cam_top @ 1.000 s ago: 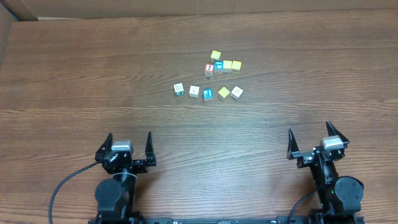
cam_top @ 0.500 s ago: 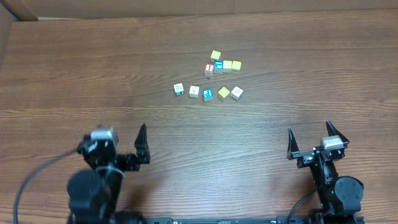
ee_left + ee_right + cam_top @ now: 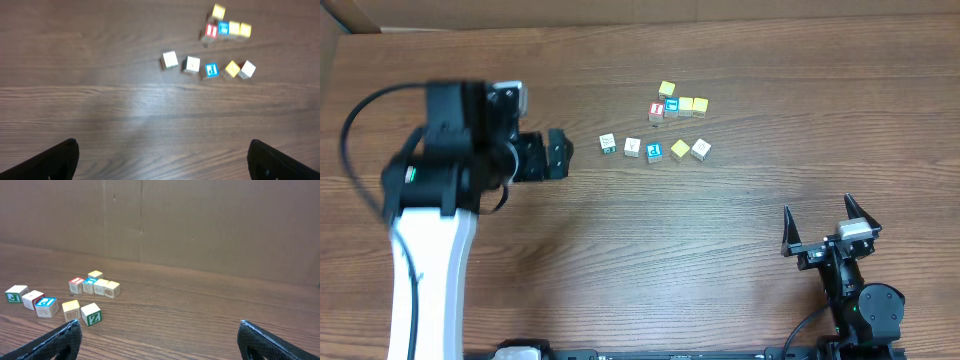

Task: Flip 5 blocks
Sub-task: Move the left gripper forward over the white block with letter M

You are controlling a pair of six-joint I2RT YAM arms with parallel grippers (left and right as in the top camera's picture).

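- Toward the far side of the wooden counter (image 3: pixel 770 60), a little right of centre, ten small cubes lie in two groups.
- The blocks (image 3: pixel 654 152) form the nearer group, a loose row of five running left to right.
- From the left, the row shows two white tops, a blue top printed with a white P, a yellow top turned diagonally, and a white top at the right end.
- Just beyond the row sits a red-topped cube (image 3: pixel 657 110) with a blue-topped cube (image 3: pixel 671 107) against its right side. Two yellow cubes (image 3: pixel 686 105) continue that line to the right.
- One more yellow cube (image 3: pixel 666 89) lies at the far edge of that group.
- The left gripper (image 3: pixel 558 155) hangs above the counter, left of the row's left end and apart from it. Its jaws are spread wide and hold nothing.
- Its wrist view looks straight down on both groups.
- The right gripper (image 3: pixel 817 215) stands at the near right, well apart from the blocks, jaws spread and empty.
- Its wrist view shows the cubes low at the left, with a cardboard wall (image 3: pixel 200 220) behind.
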